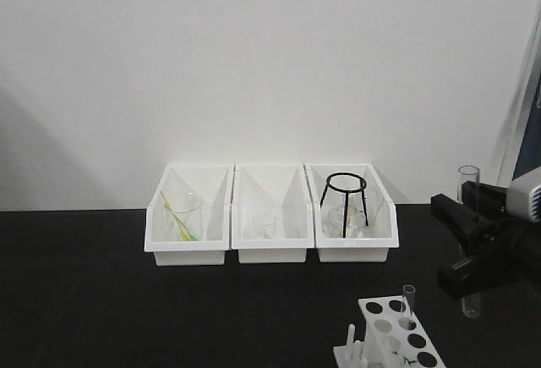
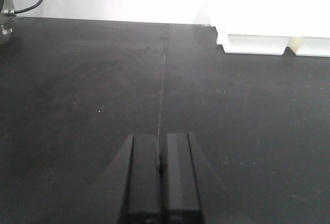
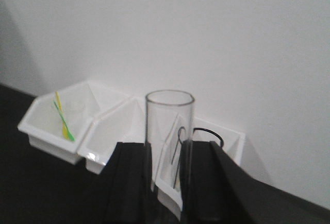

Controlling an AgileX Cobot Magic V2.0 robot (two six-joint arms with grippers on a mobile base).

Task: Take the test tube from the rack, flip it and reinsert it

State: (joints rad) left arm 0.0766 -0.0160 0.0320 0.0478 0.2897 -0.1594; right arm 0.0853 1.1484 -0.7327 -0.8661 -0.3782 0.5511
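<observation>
Right claw (image 3: 169, 183) gripping tube (image 3: 169, 121) upright
Rim up, held above and beside the rack (image 1: 394, 335); left claw (image 2: 161, 175) clenched over the tabletop (image 2: 77, 80).

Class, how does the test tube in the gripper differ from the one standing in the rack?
The held test tube is clamped mid-length by the right gripper; the rack tube sits in a hole of the rack. The held test tube hangs in the air, its round bottom free; the rack tube's lower end is hidden in the rack. Both are clear, slender and upright.
</observation>
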